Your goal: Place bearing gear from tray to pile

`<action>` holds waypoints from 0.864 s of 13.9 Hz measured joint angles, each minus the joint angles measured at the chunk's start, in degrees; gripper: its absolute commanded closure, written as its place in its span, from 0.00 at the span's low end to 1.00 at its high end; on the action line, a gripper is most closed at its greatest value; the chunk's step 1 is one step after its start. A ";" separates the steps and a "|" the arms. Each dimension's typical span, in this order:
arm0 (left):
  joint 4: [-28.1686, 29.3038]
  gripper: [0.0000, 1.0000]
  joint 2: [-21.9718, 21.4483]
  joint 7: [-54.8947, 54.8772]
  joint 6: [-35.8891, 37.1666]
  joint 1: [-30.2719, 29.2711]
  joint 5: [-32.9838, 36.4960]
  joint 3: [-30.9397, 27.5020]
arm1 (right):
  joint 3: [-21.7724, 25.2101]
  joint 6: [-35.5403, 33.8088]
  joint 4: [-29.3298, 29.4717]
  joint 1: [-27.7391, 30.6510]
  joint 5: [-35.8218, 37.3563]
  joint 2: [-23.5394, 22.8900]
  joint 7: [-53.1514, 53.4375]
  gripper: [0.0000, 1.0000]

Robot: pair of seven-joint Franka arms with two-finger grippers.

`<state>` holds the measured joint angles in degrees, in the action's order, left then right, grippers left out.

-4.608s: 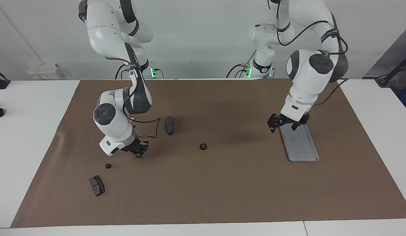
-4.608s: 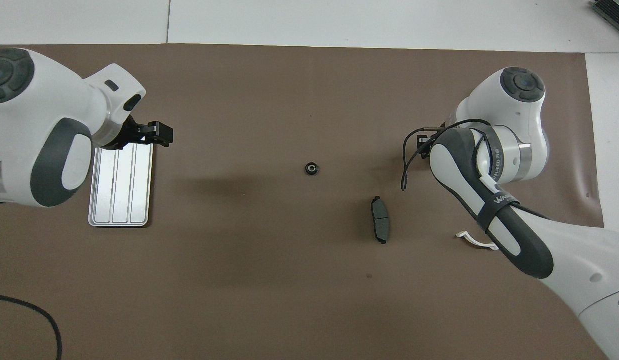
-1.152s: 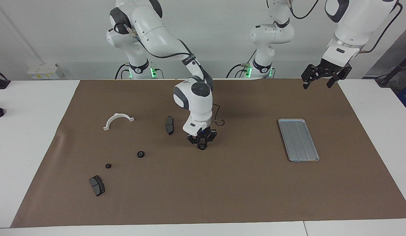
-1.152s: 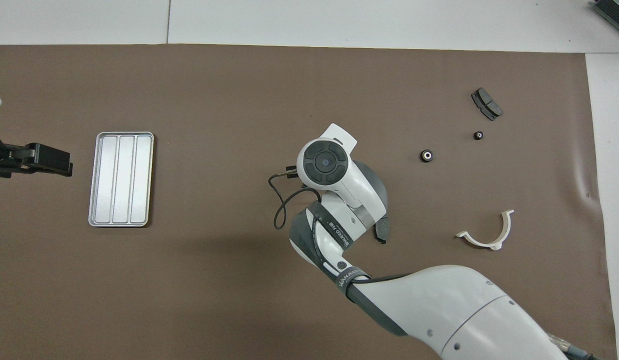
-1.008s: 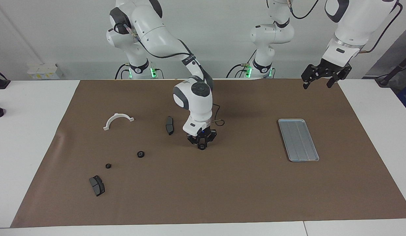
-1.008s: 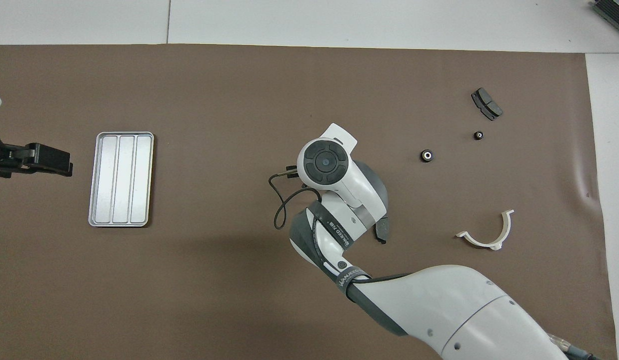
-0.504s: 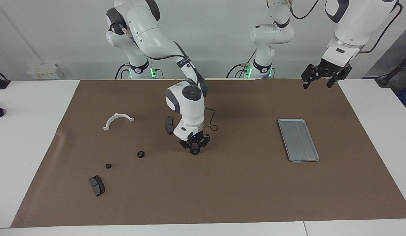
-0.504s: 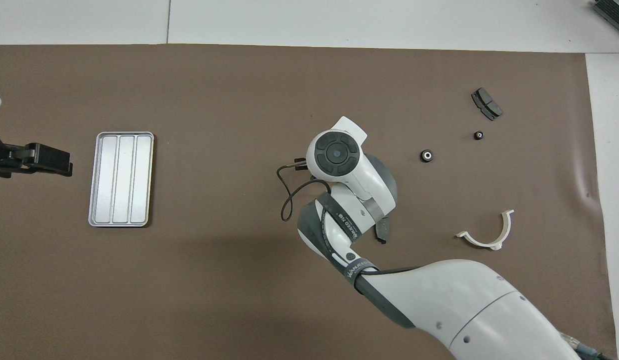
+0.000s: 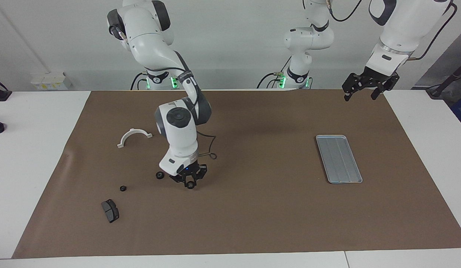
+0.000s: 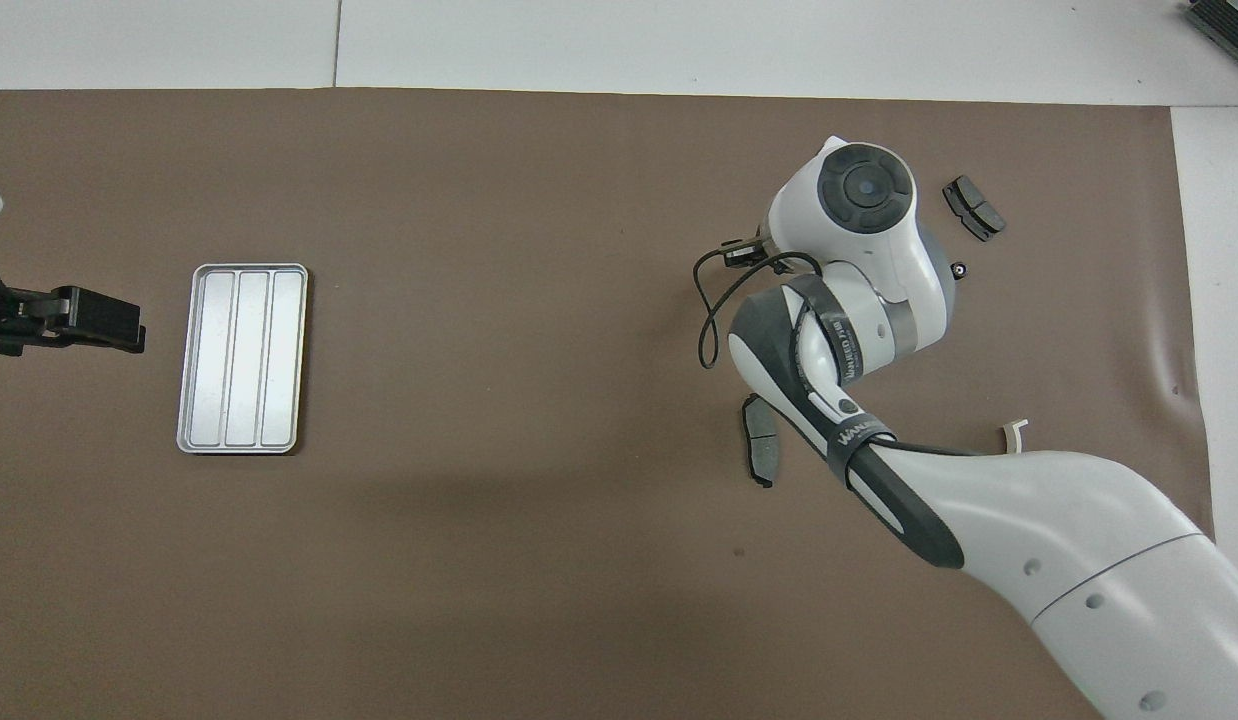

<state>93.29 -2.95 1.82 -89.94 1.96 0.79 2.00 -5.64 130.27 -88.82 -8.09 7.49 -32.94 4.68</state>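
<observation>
Bearing gear (image 9: 190, 184): clamped in right gripper (image 9: 190, 182), low over mat near the right arm's end.
Pile: nearest gear (image 9: 160, 175) just beside; brake pad (image 9: 110, 210) toward that end's edge.
Tray (image 9: 339, 159): empty, well apart.
Left gripper (image 9: 366, 88): waits, fingers spread.

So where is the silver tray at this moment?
The tray lies flat on the brown mat toward the left arm's end of the table, with nothing on it; the left claw hangs in the air, apart from it.
</observation>
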 measured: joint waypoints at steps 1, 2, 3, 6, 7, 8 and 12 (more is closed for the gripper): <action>0.00 0.00 0.00 0.00 0.00 0.00 0.00 0.00 | -0.04 0.00 0.04 1.18 -0.51 0.00 -2.32 1.00; 0.00 0.00 0.00 0.00 0.00 0.00 0.00 0.00 | -0.05 0.00 0.09 2.22 -0.71 0.00 -4.26 1.00; 0.00 0.00 0.00 0.00 0.00 0.00 0.00 0.00 | -0.05 0.00 0.12 3.20 -0.74 0.00 -5.76 1.00; 0.00 0.00 0.00 0.00 0.00 0.00 0.00 0.00 | -0.06 1.61 0.14 6.19 -0.76 -0.06 -9.11 1.00; 0.00 0.00 0.00 0.00 0.00 0.00 0.00 0.00 | -0.08 2.50 0.13 6.86 -0.76 -0.15 -9.53 1.00; 0.00 0.00 0.00 0.00 0.00 0.00 0.00 0.00 | -0.08 3.81 0.13 7.23 -0.76 -0.34 -9.60 1.00; 0.00 0.00 0.00 0.00 0.01 0.00 0.00 0.00 | -0.09 5.93 0.13 7.70 -0.76 -1.11 -9.60 0.71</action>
<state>93.29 -2.95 1.82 -89.93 1.96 0.79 2.00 -5.73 136.20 -88.69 -0.39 6.73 -34.05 -4.91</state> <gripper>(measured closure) 0.000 0.652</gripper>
